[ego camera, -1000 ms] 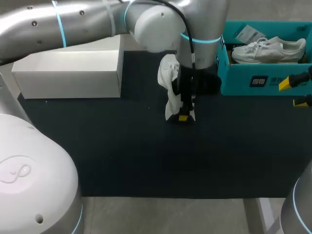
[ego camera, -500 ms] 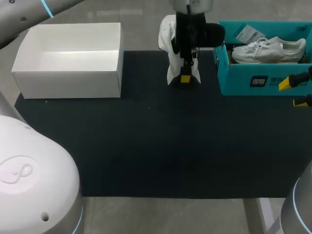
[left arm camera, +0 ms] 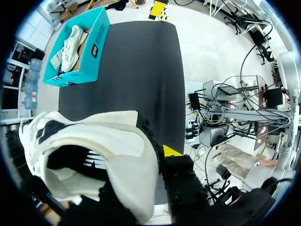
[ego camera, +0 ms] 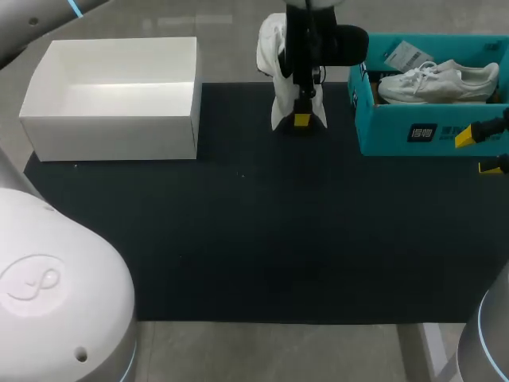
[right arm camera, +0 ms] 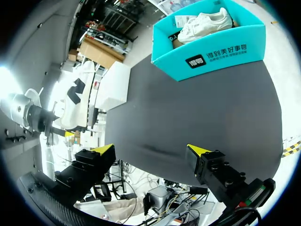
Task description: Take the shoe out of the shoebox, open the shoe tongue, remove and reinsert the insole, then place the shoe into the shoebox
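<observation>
A white shoe with black markings hangs over the far edge of the dark mat, just left of the teal shoebox. My left gripper is shut on the shoe, and its yellow tip shows at the shoe's lower end. In the left wrist view the shoe fills the space by my left gripper and hides one finger. A second white shoe lies inside the shoebox. My right gripper stands open in front of the shoebox's right end, holding nothing.
A white open box stands at the mat's far left corner. In the right wrist view the teal shoebox lies ahead of the open fingers, with the white box and the held shoe off to one side.
My left arm has carried the shoe from over the mat's middle toward the far edge, next to the shoebox. The right gripper has stayed still.
</observation>
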{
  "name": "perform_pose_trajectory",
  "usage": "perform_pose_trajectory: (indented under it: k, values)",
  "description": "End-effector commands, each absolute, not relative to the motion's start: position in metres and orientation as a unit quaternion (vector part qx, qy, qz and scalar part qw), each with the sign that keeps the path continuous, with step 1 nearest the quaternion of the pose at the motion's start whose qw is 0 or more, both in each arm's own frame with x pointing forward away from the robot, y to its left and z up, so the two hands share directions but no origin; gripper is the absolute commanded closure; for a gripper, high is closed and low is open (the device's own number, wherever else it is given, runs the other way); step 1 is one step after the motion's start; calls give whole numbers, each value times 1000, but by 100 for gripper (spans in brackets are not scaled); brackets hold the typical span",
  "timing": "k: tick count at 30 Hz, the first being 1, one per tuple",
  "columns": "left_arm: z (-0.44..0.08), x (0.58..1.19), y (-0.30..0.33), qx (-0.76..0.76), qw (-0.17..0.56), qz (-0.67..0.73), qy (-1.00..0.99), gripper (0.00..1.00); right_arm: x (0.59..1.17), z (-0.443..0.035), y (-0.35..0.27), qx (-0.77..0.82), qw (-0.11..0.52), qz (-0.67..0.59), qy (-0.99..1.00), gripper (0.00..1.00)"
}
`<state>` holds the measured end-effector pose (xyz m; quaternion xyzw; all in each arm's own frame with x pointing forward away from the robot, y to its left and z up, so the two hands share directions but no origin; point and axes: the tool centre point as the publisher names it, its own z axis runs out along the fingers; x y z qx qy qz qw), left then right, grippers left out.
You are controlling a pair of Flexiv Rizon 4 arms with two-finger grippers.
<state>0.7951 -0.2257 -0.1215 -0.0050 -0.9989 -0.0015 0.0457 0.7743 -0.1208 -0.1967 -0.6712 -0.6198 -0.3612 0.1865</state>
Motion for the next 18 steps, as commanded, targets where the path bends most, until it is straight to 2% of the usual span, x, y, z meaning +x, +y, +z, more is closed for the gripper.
perform_pose_trajectory:
  k: [1,8,18]
  values:
    - [-120,795,-224,-5,45,0,-999,100,774,-197,-121,-672,186,-361,-620,0]
    - [-120,795,-224,-5,45,0,-999,100,774,-197,-121,-672,186,-361,-620,0]
    - [-104,862,-180,-4,61,-27,-998,100,774,-197,-121,-672,186,-361,-620,0]
